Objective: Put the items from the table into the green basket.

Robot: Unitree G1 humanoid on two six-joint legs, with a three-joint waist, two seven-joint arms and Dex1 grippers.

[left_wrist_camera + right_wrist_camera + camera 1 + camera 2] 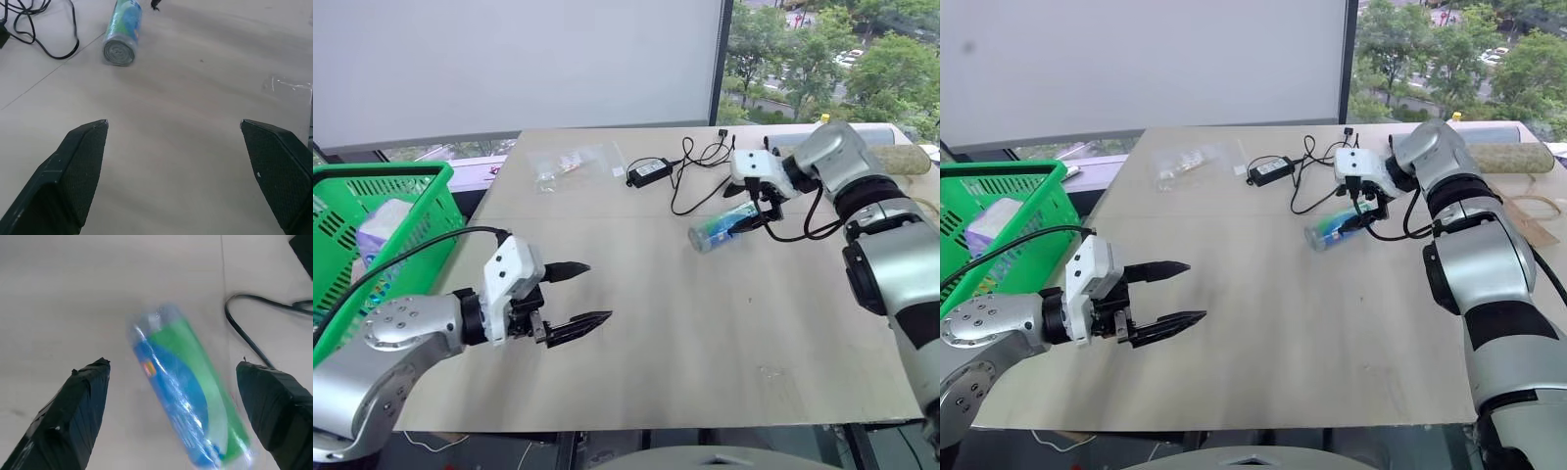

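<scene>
A blue-and-green plastic-wrapped roll with a grey end lies on its side on the beige table [705,333], right of centre. My right gripper [756,213] hovers just over its far end, open; in the right wrist view the roll [188,396] lies between the wide-apart fingers without touching them. My left gripper [579,294] is open and empty above the table's front left, pointing toward the roll [122,34]. The green basket [382,174] stands off the table's left edge. A pale purple tissue pack [382,227] lies inside it.
A black power adapter [651,172] with a looping cable lies at the back centre, the cable running close to the roll. A clear plastic bag [570,164] sits to its left. A rolled mat [901,157] lies at the back right.
</scene>
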